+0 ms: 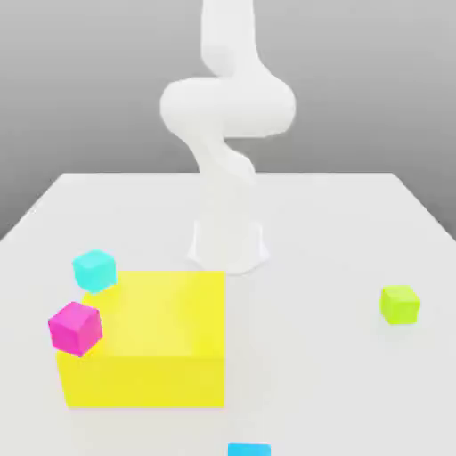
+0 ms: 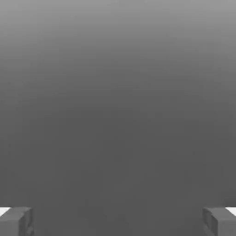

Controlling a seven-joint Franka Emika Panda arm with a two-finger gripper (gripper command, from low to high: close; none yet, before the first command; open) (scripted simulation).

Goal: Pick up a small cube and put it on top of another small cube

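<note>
The small cube [image 1: 400,304], plain lime-green, rests alone on the white table toward the exterior view's right. A cyan cube [image 1: 93,270] sits at the far left corner of the big yellow block [image 1: 156,343], and a magenta cube [image 1: 76,328] sits at that block's near left edge. In the hand view my gripper [image 2: 118,222] is open, its grey fingertips [image 2: 16,221] standing far apart with nothing between them against a plain grey background. The white arm [image 1: 227,116] rises from its base and leaves the picture at the top.
The arm's base [image 1: 228,245] stands on the white table [image 1: 312,223] just behind the yellow block. A blue cube [image 1: 248,450] pokes in at the near edge of the exterior view.
</note>
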